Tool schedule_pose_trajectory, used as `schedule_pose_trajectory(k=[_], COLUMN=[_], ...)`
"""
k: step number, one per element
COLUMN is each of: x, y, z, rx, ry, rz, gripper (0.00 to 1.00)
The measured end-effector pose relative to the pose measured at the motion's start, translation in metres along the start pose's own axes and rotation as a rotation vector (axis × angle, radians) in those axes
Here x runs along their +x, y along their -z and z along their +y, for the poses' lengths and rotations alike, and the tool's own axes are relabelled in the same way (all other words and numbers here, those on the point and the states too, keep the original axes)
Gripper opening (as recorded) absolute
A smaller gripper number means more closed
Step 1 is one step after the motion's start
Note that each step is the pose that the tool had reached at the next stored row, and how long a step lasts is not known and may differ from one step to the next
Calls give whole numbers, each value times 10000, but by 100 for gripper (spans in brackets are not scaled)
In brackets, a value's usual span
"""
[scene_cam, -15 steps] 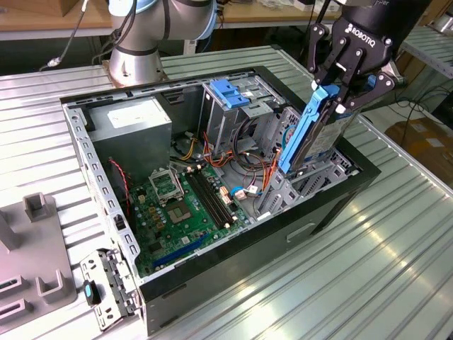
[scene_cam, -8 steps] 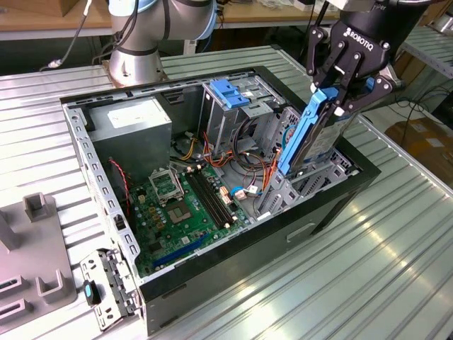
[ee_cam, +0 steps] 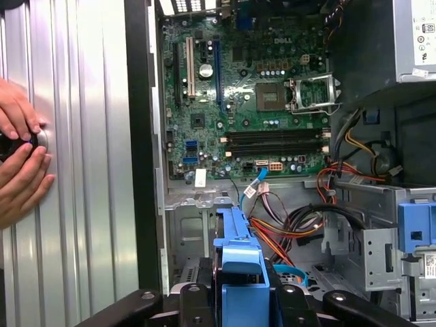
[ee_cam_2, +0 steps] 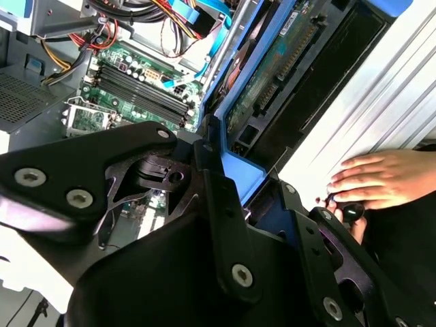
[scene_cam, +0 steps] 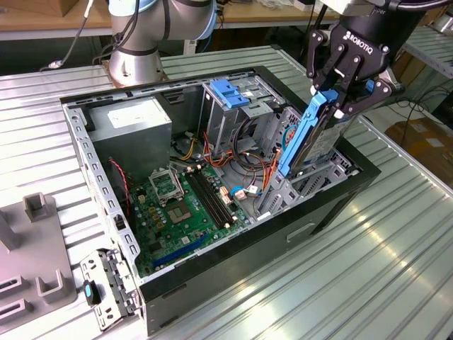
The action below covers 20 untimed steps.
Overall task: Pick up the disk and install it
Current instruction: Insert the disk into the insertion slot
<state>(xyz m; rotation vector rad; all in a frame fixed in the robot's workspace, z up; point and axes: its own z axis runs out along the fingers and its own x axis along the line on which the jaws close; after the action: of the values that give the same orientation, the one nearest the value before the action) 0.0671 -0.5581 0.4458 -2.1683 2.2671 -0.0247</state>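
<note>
The tool (scene_cam: pixel 333 103) is squeezed shut on the top end of the disk (scene_cam: pixel 306 138). Its black fingers pinch the blue rail from both sides.

The disk stands on its end and leans a little. Its low end is already down inside the open computer case (scene_cam: pixel 283 234). In the exterior view, that spot is at about 2 o'clock from the middle of the case, near the case's side wall. The green board (scene_cam: pixel 184 205) lies in the middle. The blue latch (scene_cam: pixel 230 92) on the tall metal cage is at 12 o'clock. The big grey box (scene_cam: pixel 131 120) is at 10 o'clock.

I think the picking up is done and the putting in is the step in hand. This step needs the disk kept straight with its slot, clear of the red and orange wires (scene_cam: pixel 249 170) close by.

A person's hand (ee_cam_2: pixel 371 180) rests on the desk (scene_cam: pixel 396 255) just beside the case, with a small black thing under the fingers.

There is white print on the tool's black body and a white label on the grey box. The green board has small white print too. I will not read any of it out.
</note>
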Motion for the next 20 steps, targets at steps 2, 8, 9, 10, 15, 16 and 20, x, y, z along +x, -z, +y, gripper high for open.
schedule_pose_trajectory(k=[2,8,9,10,15,16,20], x=[1,0,0,1,3,3,3], y=[-2,-15,-19,-26,-65,-70,-84], z=[0,0,0,0,0,0,0], rx=[0,-2,-4,-10,-27,-29,-32], ry=[26,131,132,133,132,131,131], rz=[1,-1,2,6,-1,0,0], gripper=[37,37,37,37,37,37,37])
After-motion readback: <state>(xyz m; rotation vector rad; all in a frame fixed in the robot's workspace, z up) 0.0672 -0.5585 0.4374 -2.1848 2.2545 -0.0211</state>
